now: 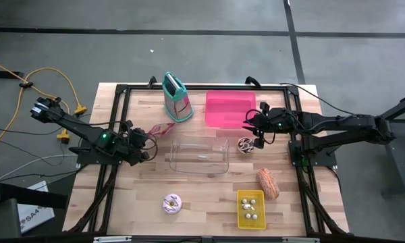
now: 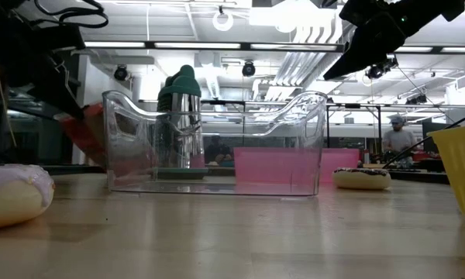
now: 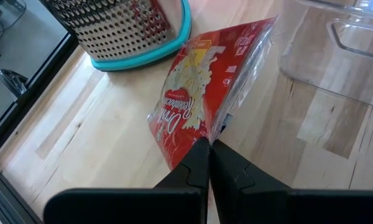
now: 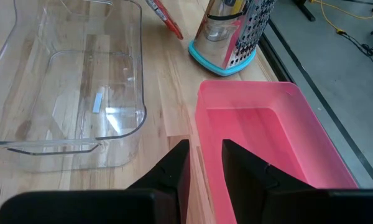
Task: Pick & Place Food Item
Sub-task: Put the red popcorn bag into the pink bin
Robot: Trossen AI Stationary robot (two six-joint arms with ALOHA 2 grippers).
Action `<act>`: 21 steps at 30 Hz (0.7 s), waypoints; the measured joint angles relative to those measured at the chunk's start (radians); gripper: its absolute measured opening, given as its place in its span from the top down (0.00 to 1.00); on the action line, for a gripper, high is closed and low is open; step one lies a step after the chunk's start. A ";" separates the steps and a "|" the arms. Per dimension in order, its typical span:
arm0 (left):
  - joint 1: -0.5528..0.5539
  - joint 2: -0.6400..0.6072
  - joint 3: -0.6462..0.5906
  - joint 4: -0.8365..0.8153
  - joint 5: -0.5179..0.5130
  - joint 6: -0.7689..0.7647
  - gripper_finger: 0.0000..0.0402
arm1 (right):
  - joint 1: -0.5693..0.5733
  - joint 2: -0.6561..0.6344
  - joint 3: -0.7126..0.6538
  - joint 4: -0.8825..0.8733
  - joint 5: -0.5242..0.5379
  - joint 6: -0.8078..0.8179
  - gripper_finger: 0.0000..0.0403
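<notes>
The left gripper (image 3: pixel 208 144) was clenched on the corner of the red snack packet (image 3: pixel 202 93), held off the table near its left edge beside the clear bin (image 1: pixel 199 155), so the lift probably needed to clear the bin's wall before letting go, while the right gripper (image 4: pixel 205 163) waited part-open and empty over the pink tray (image 4: pixel 267 137)

Lab/workshop: concrete floor (image 1: pixel 209 17), exposed ceiling ducts (image 2: pixel 310 58), strip lights (image 2: pixel 217 45).
</notes>
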 joint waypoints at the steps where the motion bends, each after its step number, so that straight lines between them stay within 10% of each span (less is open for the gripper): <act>1: 0.000 0.000 0.000 0.000 0.000 0.000 1.00 | 0.000 0.000 0.000 0.000 0.000 0.000 0.80; 21: 0.002 0.000 0.000 0.081 0.000 0.086 1.00 | 0.000 0.000 0.000 0.040 -0.018 0.003 0.80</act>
